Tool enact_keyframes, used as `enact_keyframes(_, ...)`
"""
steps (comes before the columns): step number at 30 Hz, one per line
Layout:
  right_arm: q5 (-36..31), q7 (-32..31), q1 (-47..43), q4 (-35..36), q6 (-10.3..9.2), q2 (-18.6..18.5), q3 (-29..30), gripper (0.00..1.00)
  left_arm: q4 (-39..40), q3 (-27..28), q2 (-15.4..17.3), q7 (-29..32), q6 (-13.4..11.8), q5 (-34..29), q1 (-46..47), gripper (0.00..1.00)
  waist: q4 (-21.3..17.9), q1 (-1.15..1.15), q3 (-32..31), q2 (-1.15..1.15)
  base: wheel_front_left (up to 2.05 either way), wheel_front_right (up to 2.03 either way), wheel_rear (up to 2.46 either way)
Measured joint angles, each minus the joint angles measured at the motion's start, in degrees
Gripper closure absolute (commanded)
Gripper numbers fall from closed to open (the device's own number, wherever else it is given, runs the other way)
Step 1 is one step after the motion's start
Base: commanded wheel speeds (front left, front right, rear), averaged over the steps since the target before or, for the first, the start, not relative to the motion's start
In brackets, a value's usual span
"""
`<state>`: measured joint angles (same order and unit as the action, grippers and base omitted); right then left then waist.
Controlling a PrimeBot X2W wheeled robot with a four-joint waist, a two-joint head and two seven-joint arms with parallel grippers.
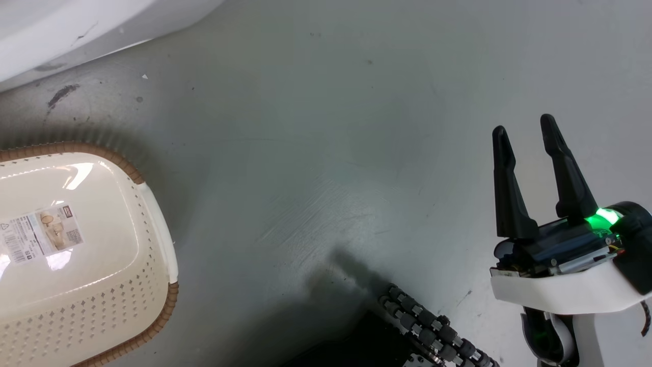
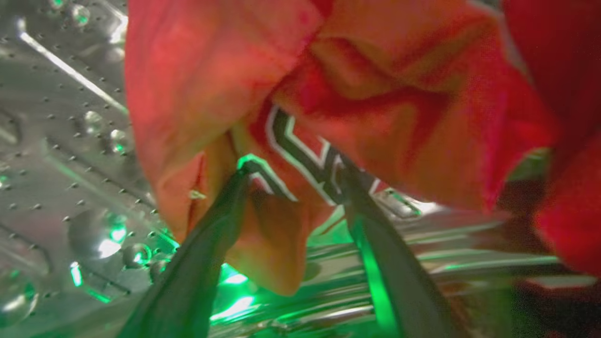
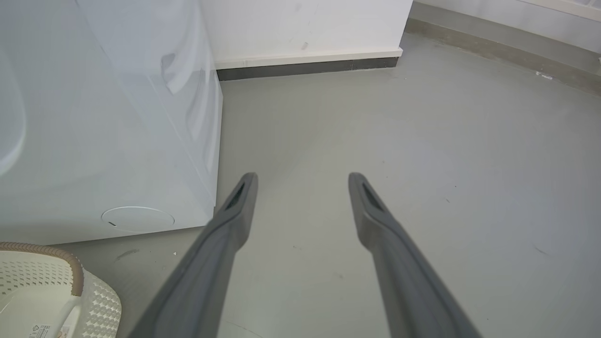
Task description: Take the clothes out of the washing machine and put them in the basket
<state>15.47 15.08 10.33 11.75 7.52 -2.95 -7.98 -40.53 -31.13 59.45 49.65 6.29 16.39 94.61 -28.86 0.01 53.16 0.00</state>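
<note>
In the left wrist view, the clothes (image 2: 375,117) are a bunched red garment with black-and-white lettering, lying in the washing machine's perforated steel drum (image 2: 61,141). More red fabric (image 2: 563,197) lies at the right edge. My left gripper (image 2: 293,173) is open, its tips against the lettered folds and a fold hanging between the fingers. The cream basket (image 1: 122,165) with its brown rim stands on the floor at the left with nothing in it. My right gripper (image 1: 523,126) hangs open over bare floor, well right of the basket.
The washing machine's white body (image 3: 117,141) stands left of my right gripper (image 3: 303,178), with the basket (image 3: 77,277) just in front of it. A white wall with a dark skirting (image 3: 305,68) lies behind. My wheeled base (image 1: 433,331) shows at the bottom.
</note>
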Motion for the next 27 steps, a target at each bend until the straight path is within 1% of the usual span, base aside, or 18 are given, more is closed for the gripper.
enact_keyframes(5, -0.01, 0.0, -1.07, 1.16, 0.0, 0.01, 0.56, 0.0, -0.37, -0.18, -0.34, 0.68, 0.01, 0.45, 1.03, 0.0, 0.22, 0.0, 0.77, 0.0, 0.0, 0.0, 0.0)
enact_keyframes(9, -0.35, 0.01, -1.46, 1.43, 0.0, 0.01, 0.49, 0.0, -1.24, -0.14, -1.09, 2.89, -0.25, 1.48, 1.91, 0.0, 0.57, -0.01, 1.22, 0.0, 0.0, 0.0, 0.0)
enact_keyframes(10, -0.32, 0.0, -1.47, 1.56, 0.0, 0.02, 0.36, 0.0, -1.27, -0.18, -1.3, 3.39, -0.23, 1.64, 2.14, 0.17, 0.67, -0.01, 1.38, 0.0, 0.0, 0.0, 0.0)
enact_keyframes(11, -0.3, 0.0, -1.47, 1.81, 0.0, 0.01, 0.26, 0.0, -1.15, -0.2, -1.48, 3.5, -0.21, 1.78, 2.29, 0.86, 0.78, -0.01, 1.57, 0.0, 0.0, 0.0, 0.0)
enact_keyframes(12, -0.29, 0.01, -1.46, 2.02, 0.0, 0.01, 0.05, 0.0, -1.09, -0.16, -1.71, 3.48, -0.15, 2.09, 2.54, 1.0, 0.86, -0.01, 1.75, 0.0, 0.0, 0.0, 0.0)
enact_keyframes(20, -0.42, 0.01, -0.87, 2.27, 0.0, 0.01, -0.56, 0.0, -1.22, -1.03, -1.78, -1.1, 0.26, 1.85, 3.46, 1.0, 0.82, -0.01, 1.93, 0.0, 0.0, 0.0, 0.0)
enact_keyframes(27, -0.6, 0.01, 1.54, 1.75, 0.0, 0.02, -0.21, 0.0, -2.4, -1.18, -1.69, -8.12, 0.26, 1.26, 4.45, 1.0, 0.19, -0.01, 0.51, 0.0, 0.0, 0.0, 0.0)
